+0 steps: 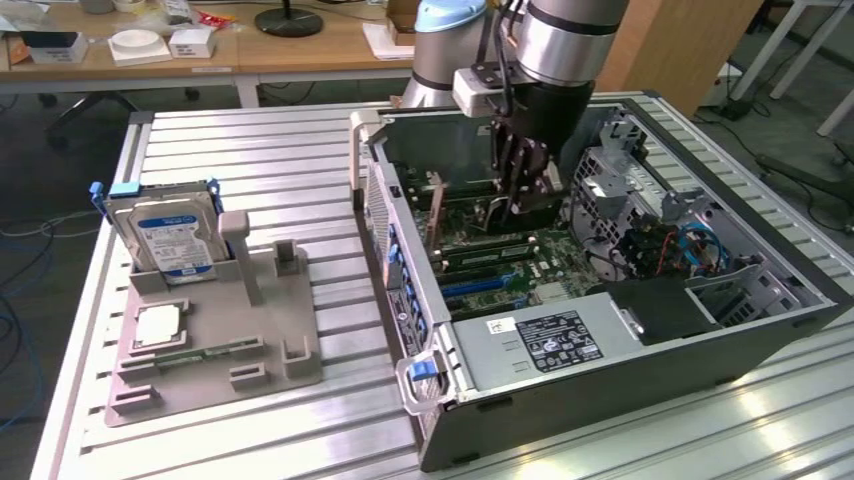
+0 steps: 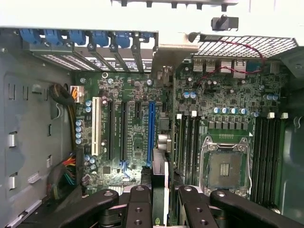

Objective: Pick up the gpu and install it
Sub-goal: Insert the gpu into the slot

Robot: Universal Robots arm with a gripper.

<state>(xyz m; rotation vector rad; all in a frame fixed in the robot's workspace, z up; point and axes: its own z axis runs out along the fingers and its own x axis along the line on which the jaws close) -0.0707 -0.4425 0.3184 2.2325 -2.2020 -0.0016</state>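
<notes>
Okay, gripper (image 2: pixel 161 195) is clamping the gpu (image 2: pixel 159 175) edge-on, hovering above the motherboard (image 2: pixel 128 90). I'm judging the card edge needs squaring to the blue slot (image 2: pixel 151 133) and seating evenly.

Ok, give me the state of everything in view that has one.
gpu: clamped edge-on between the jaws, over the motherboard, beside the blue slot.
computer case: open, lying on its side.
CPU socket: empty.
hard drive: upright in the grey holder.
CPU chip: flat on the holder.
</notes>
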